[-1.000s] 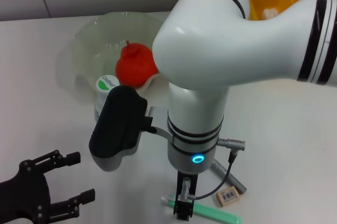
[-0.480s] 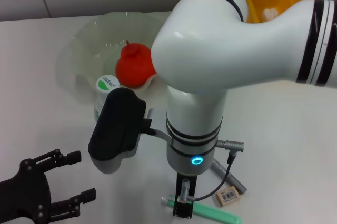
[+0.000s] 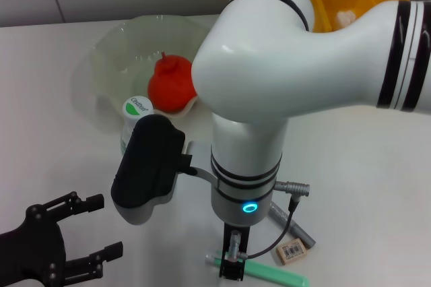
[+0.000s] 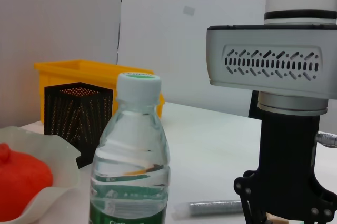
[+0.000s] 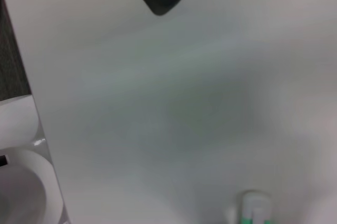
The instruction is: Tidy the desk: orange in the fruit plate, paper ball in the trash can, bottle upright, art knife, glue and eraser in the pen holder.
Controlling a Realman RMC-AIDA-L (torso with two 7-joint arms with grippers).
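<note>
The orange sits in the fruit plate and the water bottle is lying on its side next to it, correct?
Not quite. The orange does sit in the fruit plate, but the bottle stands upright beside the plate, cap on top, as the left wrist view shows.

On the bottle's green-and-white cap [image 3: 137,106], centre-left of my head view, I see script lettering, too small to read. The eraser [image 3: 291,251], lower right, bears a printed label, illegible. No other markings legible.
</note>
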